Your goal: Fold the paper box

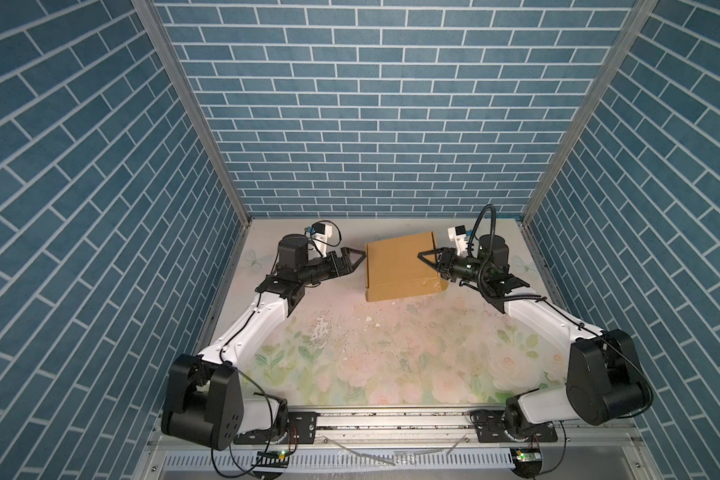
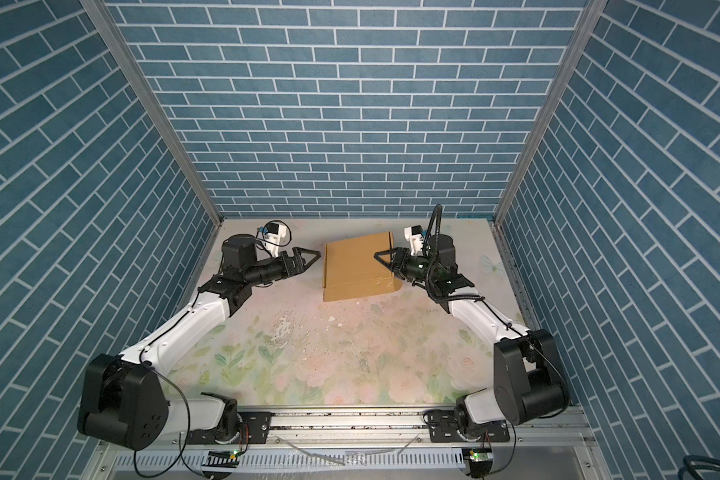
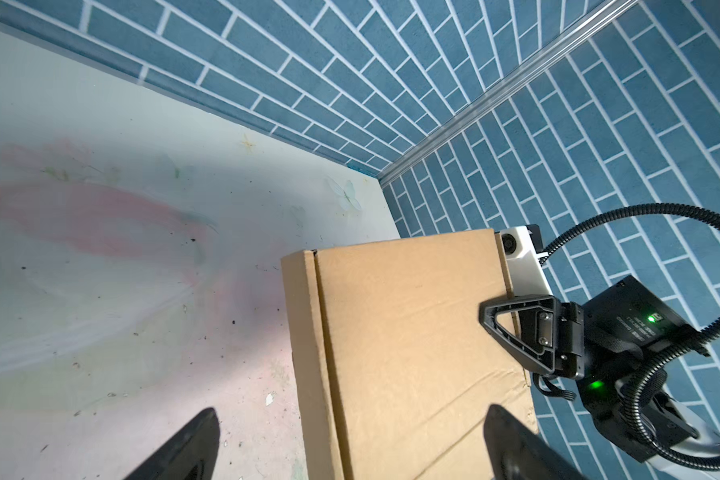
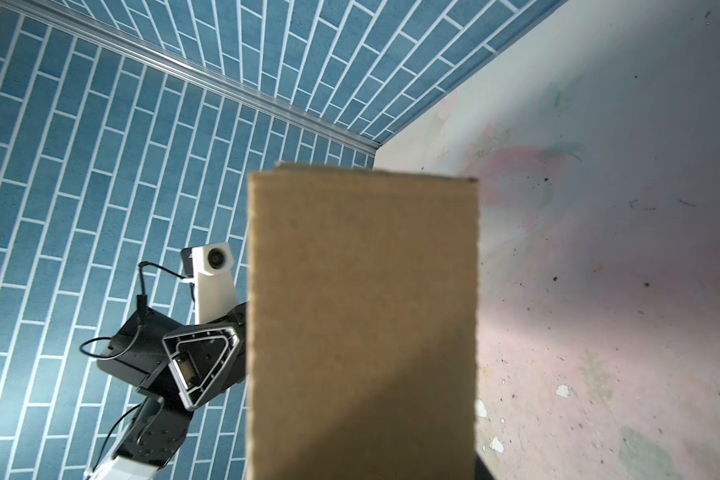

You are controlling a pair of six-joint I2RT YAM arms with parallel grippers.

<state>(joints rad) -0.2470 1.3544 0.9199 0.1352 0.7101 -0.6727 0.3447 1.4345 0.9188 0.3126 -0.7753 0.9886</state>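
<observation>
The left gripper (image 1: 356, 260) has its two black fingers (image 3: 192, 444) spread wide and holds nothing. In the left wrist view they frame the near side wall of the paper box (image 1: 398, 266), a plain brown corrugated cardboard mailer, shallow and squarish. In both top views the tip of the upper finger reaches the box's left edge; I cannot tell whether it touches.

The right gripper (image 1: 427, 258) is clamped on the box's right edge. One triangular finger (image 3: 512, 328) lies on the top panel and the other is hidden beneath.

The box (image 2: 356, 266) sits just below the middle of both top views, its top panel closed flat. It is held up in the air above the pale floral-printed tabletop (image 1: 371, 353), close to the blue brick-patterned back wall (image 1: 371, 104). Cardboard (image 4: 362, 311) fills the centre of the right wrist view.
</observation>
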